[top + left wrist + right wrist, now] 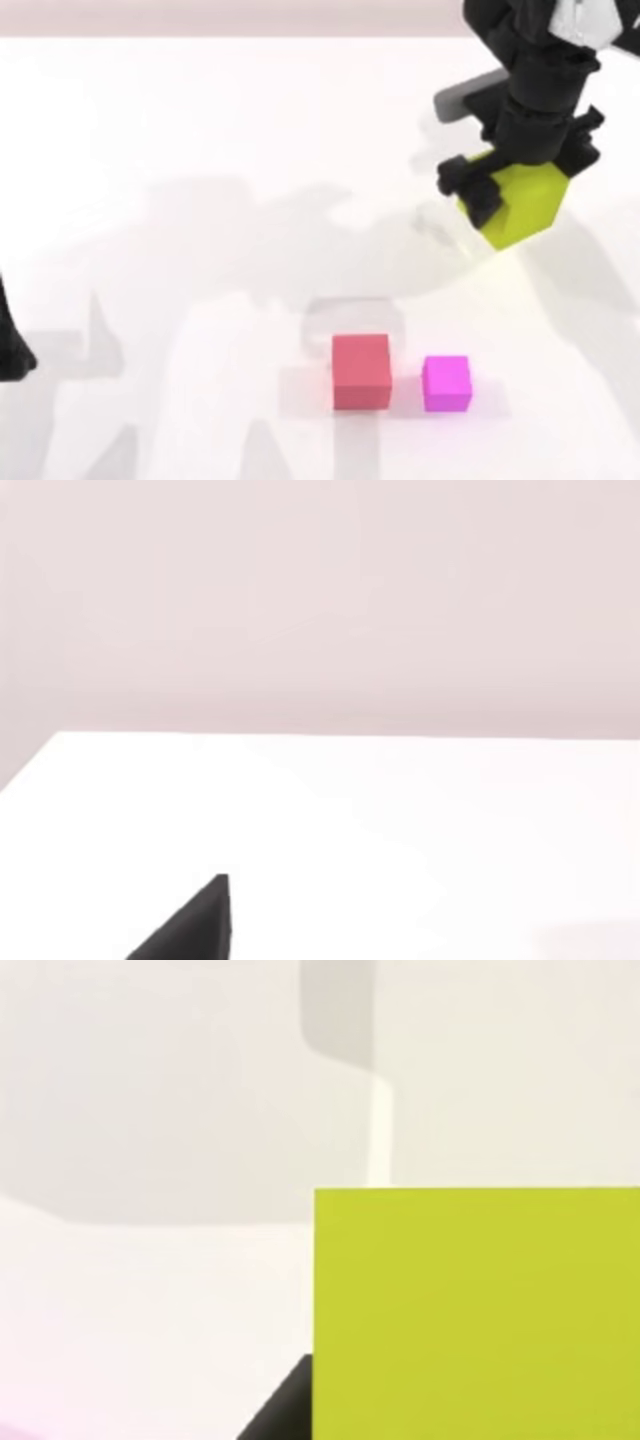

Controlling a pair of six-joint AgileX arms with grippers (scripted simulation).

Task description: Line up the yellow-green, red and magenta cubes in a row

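Note:
My right gripper (522,183) is shut on the yellow-green cube (528,205) at the table's far right, and the cube is turned at an angle. Its shadow lies off to the left, so it looks raised off the surface. In the right wrist view the yellow-green cube (480,1310) fills the near corner, with one dark finger (285,1410) against its side. The pinkish-red cube (360,371) rests near the front middle. Just right of it, across a small gap, stands the smaller magenta cube (446,383). My left arm (10,350) stays parked at the left edge.
The white table (200,200) carries only grey shadows of the arms. The left wrist view shows bare table (400,830) and a pale wall behind it.

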